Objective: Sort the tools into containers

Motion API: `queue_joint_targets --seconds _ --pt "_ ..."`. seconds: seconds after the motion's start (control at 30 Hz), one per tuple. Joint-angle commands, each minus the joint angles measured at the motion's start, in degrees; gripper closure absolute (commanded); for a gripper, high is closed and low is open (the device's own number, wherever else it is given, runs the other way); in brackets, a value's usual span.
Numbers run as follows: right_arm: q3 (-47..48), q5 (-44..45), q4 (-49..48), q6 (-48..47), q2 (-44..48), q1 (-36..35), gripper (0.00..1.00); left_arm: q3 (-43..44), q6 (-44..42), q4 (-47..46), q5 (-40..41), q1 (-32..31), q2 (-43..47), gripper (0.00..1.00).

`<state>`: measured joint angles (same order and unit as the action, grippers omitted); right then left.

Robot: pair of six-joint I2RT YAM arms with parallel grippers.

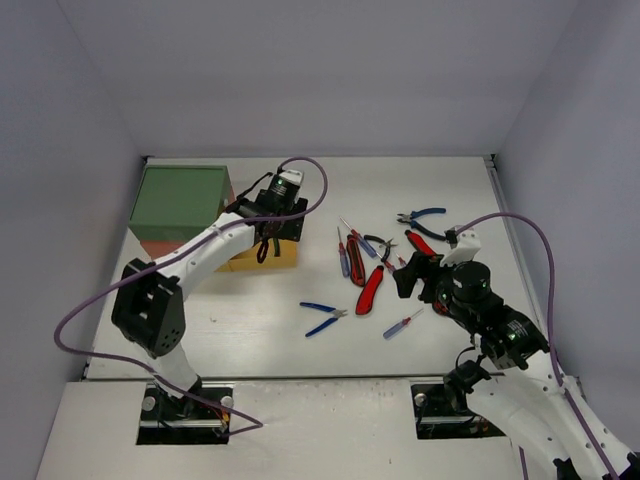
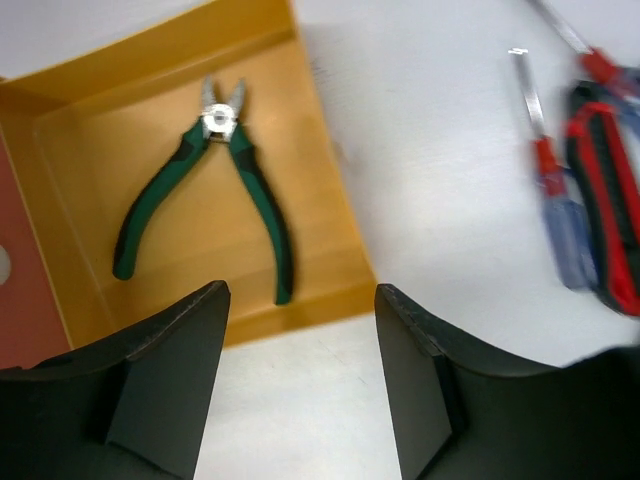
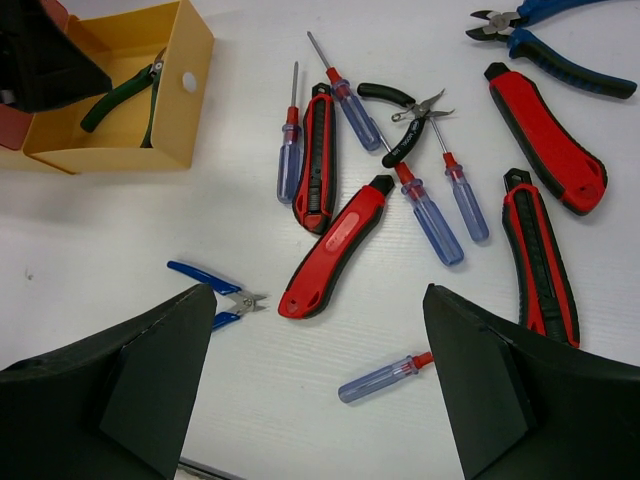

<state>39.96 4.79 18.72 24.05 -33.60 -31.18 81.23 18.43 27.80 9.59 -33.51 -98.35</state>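
The left gripper (image 2: 300, 296) is held with its fingers apart and nothing between them, at the lower edge of the left wrist view, over the near rim of the yellow drawer (image 2: 150, 80). Green-handled pliers (image 2: 262, 205) are laid flat inside that drawer, at upper left. The right gripper (image 3: 315, 300) is also spread wide and empty above the table (image 3: 120, 230), where utility knives (image 3: 335, 245), screwdrivers (image 3: 432, 225) and small blue-handled pliers (image 3: 200, 275) are scattered across the frame.
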Motion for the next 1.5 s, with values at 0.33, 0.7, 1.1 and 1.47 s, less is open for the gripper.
queue_joint_targets --seconds 0.33,0.7,1.1,1.47 --pt "1.62 3.04 -2.46 0.71 1.52 -0.21 0.18 -9.77 -4.71 2.11 -12.33 -21.58 3.20 0.47" --pt "1.53 2.77 -2.46 0.64 3.10 -0.29 0.18 -11.98 -3.21 1.37 -12.59 -26.09 -3.39 0.55" --pt "1.62 2.72 -2.42 0.56 3.21 -0.29 0.18 -13.20 0.57 -0.11 -7.41 -27.93 -2.17 1.00" --pt "1.54 2.69 -2.37 0.82 4.63 -0.37 0.18 -2.41 -0.87 5.49 0.69 -16.35 9.60 1.00"
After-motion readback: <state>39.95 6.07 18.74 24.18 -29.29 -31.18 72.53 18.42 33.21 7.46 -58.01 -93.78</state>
